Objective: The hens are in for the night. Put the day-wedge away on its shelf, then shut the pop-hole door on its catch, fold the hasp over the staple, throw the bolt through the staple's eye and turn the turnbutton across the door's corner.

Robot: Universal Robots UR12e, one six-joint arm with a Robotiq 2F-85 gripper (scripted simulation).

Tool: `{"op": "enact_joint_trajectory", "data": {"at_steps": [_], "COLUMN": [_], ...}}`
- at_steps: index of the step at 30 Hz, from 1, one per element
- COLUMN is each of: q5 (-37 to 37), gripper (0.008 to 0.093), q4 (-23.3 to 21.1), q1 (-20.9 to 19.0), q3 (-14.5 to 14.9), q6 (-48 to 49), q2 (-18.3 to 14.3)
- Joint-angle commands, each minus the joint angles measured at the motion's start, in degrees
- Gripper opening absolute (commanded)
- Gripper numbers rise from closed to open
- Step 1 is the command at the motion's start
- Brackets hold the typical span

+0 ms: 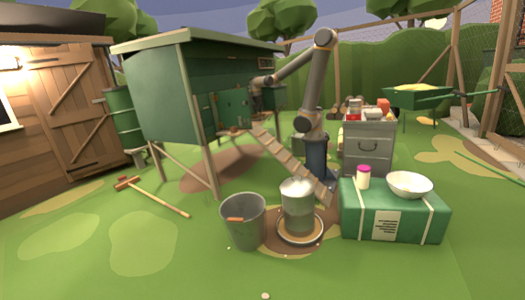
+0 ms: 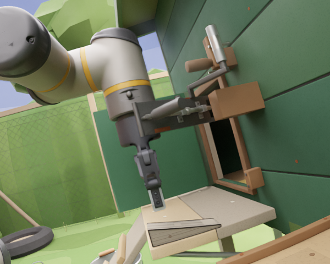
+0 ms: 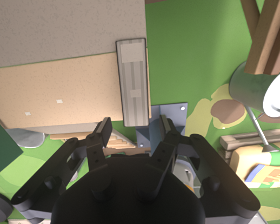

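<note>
At the coop's pop-hole (image 2: pixel 227 150) the green door (image 2: pixel 151 167) stands swung open, and a grey wooden wedge (image 2: pixel 182 230) lies along the near edge of the tan landing board (image 2: pixel 173 227) below it. The wedge (image 3: pixel 133 82) lies flat, its thin end pointing toward the coop wall. A hasp plate with a bolt (image 2: pixel 173 113) sticks out from the frame beside a brown block (image 2: pixel 235 100). A handle and turnbutton (image 2: pixel 213 54) sit above the frame. My gripper (image 2: pixel 156 203) hangs just above the board's outer end, short of the wedge. In the wrist camera the gripper (image 3: pixel 135 125) is open and holds nothing.
A metal bucket (image 1: pixel 243 221) and a feeder (image 1: pixel 298 210) stand on the grass below the coop's ramp (image 1: pixel 287 157). A green bale with a bowl (image 1: pixel 408 185) and a metal chest (image 1: pixel 369 141) stand by my base. The shed (image 1: pixel 50 109) is far left.
</note>
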State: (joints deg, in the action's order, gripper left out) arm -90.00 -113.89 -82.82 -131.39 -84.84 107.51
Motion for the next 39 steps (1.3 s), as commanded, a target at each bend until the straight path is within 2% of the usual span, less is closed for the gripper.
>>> {"op": "enact_joint_trajectory", "data": {"at_steps": [1, 9, 39], "q5": [0.0, 0.0, 0.0], "gripper": [0.073, 0.073, 0.073], "q4": [-0.59, -4.3, -8.12], "q1": [0.0, -0.02, -0.03], "q3": [-0.32, -2.37, -4.35], "q6": [0.0, -0.01, -0.01], "q2": [-0.25, -1.85, -3.69]}}
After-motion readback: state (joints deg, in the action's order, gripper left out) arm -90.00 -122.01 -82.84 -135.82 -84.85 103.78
